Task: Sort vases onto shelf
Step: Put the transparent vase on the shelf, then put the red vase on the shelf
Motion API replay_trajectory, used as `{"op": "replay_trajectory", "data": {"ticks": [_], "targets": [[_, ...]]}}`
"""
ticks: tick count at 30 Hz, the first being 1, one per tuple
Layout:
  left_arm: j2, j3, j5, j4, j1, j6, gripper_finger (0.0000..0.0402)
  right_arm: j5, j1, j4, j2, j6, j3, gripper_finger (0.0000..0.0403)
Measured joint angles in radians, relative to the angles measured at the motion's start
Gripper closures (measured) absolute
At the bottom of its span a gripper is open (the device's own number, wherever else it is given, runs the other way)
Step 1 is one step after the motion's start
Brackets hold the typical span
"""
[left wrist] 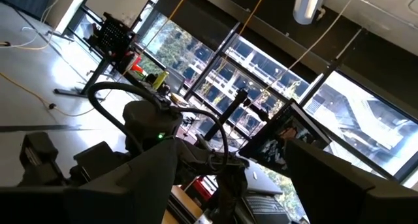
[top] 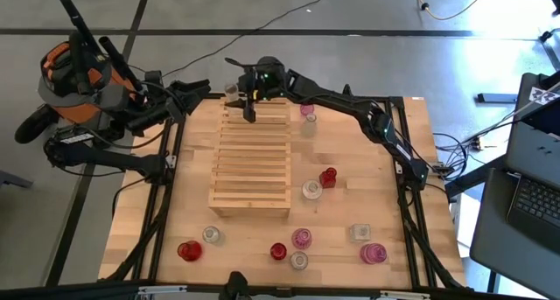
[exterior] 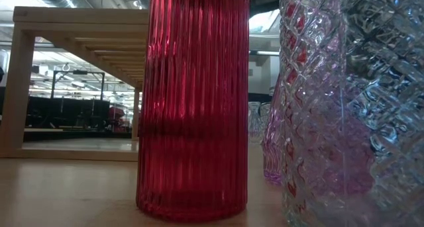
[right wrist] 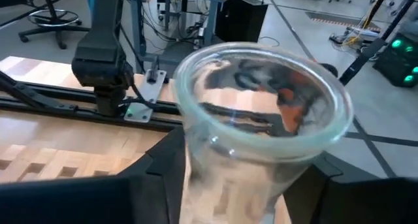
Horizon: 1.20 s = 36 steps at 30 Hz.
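A: Left arm?
B: Folded off the table's 10 o'clock corner; its left gripper [top: 203, 87] is part open.
A: The shelf [top: 252, 164]?
B: Mid-table. The right gripper [top: 238, 94] sits at its 12 o'clock end, fingers opening around a clear vase [right wrist: 258, 139].
A: The rest?
B: A pink vase [top: 307, 110] at 1 o'clock; other vases [top: 302, 239] spread from 3 to 6 o'clock of the shelf.
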Motion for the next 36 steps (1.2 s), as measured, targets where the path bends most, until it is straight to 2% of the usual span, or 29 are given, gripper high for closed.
{"op": "replay_trajectory", "data": {"ticks": [9,16,31,36], "targets": [[0.000,0.000,0.000,0.000,0.000,0.000,0.0127,0.002,0.000,0.039,-0.002,0.017,0.000,0.0174],[0.000,0.000,0.000,-0.001,0.000,0.001,0.0127,-0.023,0.000,0.106,-0.010,0.057,0.000,0.0178],[0.000,0.000,0.000,-0.006,0.000,0.001,0.0127,-0.006,-0.023,0.205,-0.093,0.073,0.000,0.0178],[0.000,0.000,0.000,-0.007,0.000,0.001,0.0127,-0.010,-0.050,0.134,-0.185,0.003,0.000,0.0178]]}}
